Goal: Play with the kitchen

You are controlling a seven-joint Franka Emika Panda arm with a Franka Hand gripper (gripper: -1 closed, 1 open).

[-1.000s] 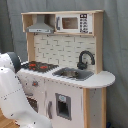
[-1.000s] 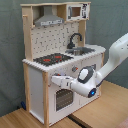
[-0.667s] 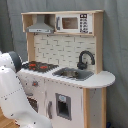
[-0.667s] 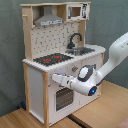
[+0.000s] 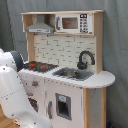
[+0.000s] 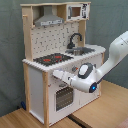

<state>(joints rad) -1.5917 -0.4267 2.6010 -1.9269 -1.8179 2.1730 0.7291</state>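
The kitchen (image 5: 62, 50) is a tall white and light-wood toy unit, seen in both exterior views. On its counter are a black-red hob (image 5: 39, 65), a sink (image 5: 74, 73) and a black faucet (image 5: 85, 59). A grey hood (image 5: 41, 26) and a small microwave (image 5: 74, 23) sit up top. In the second exterior view my gripper (image 6: 56, 75) reaches in from the right. It is held level against the kitchen's front panel, just below the hob (image 6: 52, 59) and above the windowed oven door (image 6: 62, 97). In the first exterior view my white arm (image 5: 12, 95) hides the gripper.
A grey curtain (image 6: 115, 20) hangs behind the kitchen. The kitchen stands on a wooden surface (image 6: 110, 112). A lower cabinet door with a dark inset (image 5: 62, 106) faces the first exterior view.
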